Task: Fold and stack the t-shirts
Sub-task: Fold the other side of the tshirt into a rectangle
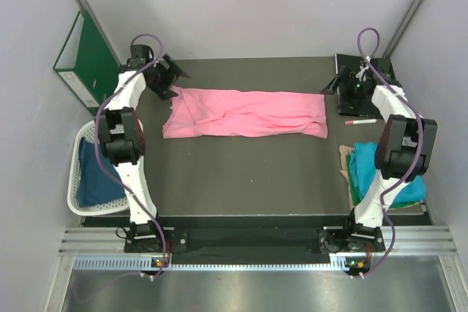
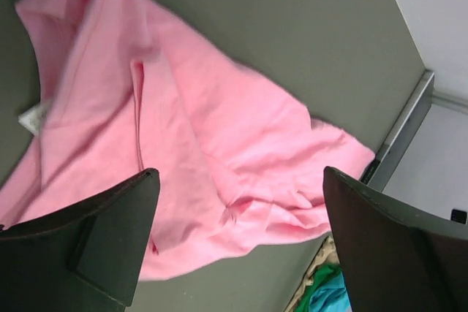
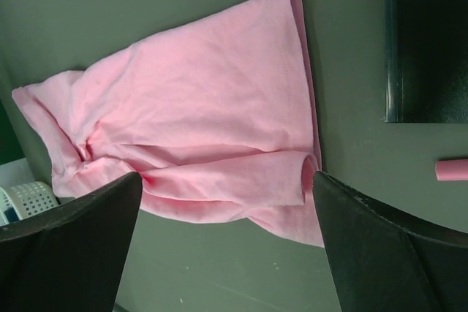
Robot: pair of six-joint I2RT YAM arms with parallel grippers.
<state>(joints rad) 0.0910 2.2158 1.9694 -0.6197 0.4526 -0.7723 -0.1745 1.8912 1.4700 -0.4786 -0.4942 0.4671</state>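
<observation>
Position: pink t-shirt (image 1: pixel 245 113) lies between them | left gripper (image 1: pixel 175 82) wide, empty | right gripper (image 1: pixel 333 87) wide, empty

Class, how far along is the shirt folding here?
Done: pink t-shirt folded into a long strip. In hand: nothing; left gripper and right gripper open at its ends. Left: folding it shorter, dark blue t-shirt in basket, stacking.

You're looking at a dark grey table (image 1: pixel 248 173) boxed in by plain pale walls (image 1: pixel 256 5), the light soft and even. A green ring binder (image 1: pixel 82 63) leans on the left wall by the far left corner. A white lattice basket (image 1: pixel 75 180) sits just off the left edge, and a metal rail (image 1: pixel 248 245) runs along the near edge.
</observation>
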